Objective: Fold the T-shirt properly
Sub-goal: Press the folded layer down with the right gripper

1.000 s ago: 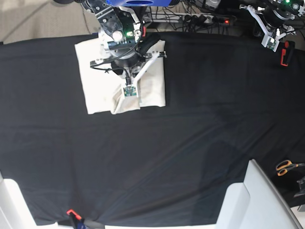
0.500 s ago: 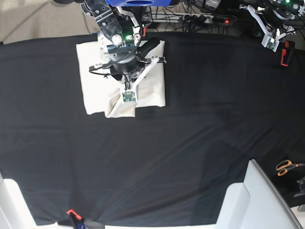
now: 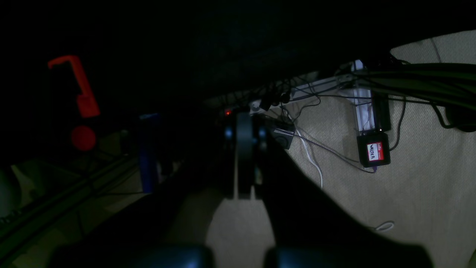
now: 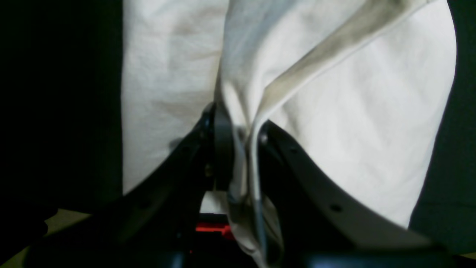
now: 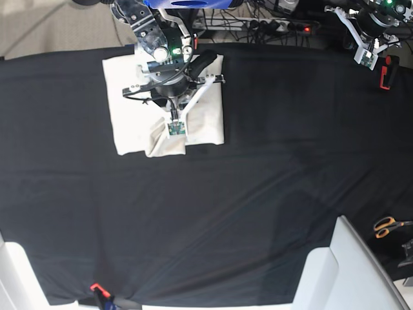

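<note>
The right gripper [image 4: 238, 163] is pinching a bunched fold of the T-shirt [image 4: 346, 123] between its two black fingers [image 4: 219, 149], the cream cloth running down through the narrow gap and hanging past them. The T-shirt [image 5: 129, 110] is lying folded into a rough rectangle at the far left part of the black tablecloth [image 5: 258, 194] (one lower corner is standing up rumpled under the arm). The left gripper [image 3: 243, 160] is hanging well apart beyond the far right corner, its fingers pressed together on nothing, over cables [image 3: 316, 100] and beige floor [image 3: 409, 193].
</note>
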Controlling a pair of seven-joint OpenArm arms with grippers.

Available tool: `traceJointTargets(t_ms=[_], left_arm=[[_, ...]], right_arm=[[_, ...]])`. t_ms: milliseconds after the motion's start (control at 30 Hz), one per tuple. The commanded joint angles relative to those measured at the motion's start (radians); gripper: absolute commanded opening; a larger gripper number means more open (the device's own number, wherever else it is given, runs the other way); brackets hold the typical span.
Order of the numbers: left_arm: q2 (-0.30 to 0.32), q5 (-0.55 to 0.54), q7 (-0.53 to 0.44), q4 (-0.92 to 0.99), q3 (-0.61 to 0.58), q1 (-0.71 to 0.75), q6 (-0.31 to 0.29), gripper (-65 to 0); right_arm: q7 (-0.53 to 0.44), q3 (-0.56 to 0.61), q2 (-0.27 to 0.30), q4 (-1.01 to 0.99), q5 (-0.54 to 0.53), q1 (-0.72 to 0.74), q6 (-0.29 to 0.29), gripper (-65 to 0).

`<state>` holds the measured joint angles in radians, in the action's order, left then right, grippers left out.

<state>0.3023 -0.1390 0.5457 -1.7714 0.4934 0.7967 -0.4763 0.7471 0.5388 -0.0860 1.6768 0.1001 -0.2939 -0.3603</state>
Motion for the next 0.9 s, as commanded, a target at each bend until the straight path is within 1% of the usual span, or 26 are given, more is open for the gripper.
traceJointTargets(t_ms=[0,167,200,267,367,433,467,533,567,633,667,700,733,800,867], left_arm=[[0.010,-0.003,-0.011,-0.011,0.004,0.008,0.000,-65.0],[0.011,-0.004,-0.011,-0.011,0.004,0.008,0.000,-65.0],[0.011,-0.004,-0.011,-0.011,0.004,0.008,0.000,-65.0],[0.011,-0.004,-0.011,-0.011,0.004,0.007,0.000,-65.0],[0.011,-0.001,-0.011,-0.003,0.004,-0.012,0.000,-65.0],[0.013,-0.001,-0.011,0.026,0.004,-0.020,0.000,-65.0],[0.013,-0.001,-0.011,0.037,0.004,-0.032,0.000,-65.0],[0.013,-0.001,-0.011,0.061,0.004,-0.043,0.000,-65.0],[0.013,-0.001,-0.013,0.075,0.004,-0.043,0.000,-65.0],[0.015,-0.001,-0.014,0.089,0.004,-0.044,0.000,-65.0],[0.015,-0.001,-0.014,0.090,0.004,-0.053,0.000,-65.0],[0.015,0.000,-0.014,0.092,0.004,-0.059,0.000,-65.0],[0.015,0.000,-0.014,0.094,0.004,-0.063,0.000,-65.0],[0.015,-0.003,-0.014,0.092,0.004,-0.063,0.000,-65.0],[0.015,-0.006,-0.014,0.089,0.004,-0.064,0.000,-65.0]], right_arm=[[-0.021,0.007,-0.010,0.019,0.002,0.006,-0.006,-63.5],[-0.021,0.007,-0.011,0.023,0.000,0.003,-0.006,-63.0],[-0.021,0.007,-0.011,0.024,0.000,0.003,-0.006,-61.4],[-0.021,0.010,-0.011,0.036,0.000,0.002,0.000,-54.6],[-0.021,0.066,-0.008,0.062,0.000,0.002,0.000,-39.5],[-0.021,0.093,-0.008,0.067,0.000,0.003,0.000,-32.6],[-0.021,0.102,-0.008,0.067,0.000,0.005,0.000,-30.9],[-0.019,0.114,-0.007,0.067,0.000,0.008,0.005,-30.8],[-0.021,0.116,0.001,0.067,0.000,0.008,0.019,-30.8],[-0.021,0.143,0.012,0.069,0.000,0.014,0.076,-30.8],[-0.021,0.163,0.019,0.072,0.000,0.032,0.114,-30.8],[-0.014,0.182,0.038,0.084,0.000,0.045,0.140,-30.8],[-0.014,0.195,0.053,0.104,0.000,0.051,0.149,-30.8],[-0.014,0.214,0.084,0.177,0.002,0.054,0.149,-30.9],[-0.013,0.209,0.114,0.266,0.003,0.052,0.149,-30.9]])
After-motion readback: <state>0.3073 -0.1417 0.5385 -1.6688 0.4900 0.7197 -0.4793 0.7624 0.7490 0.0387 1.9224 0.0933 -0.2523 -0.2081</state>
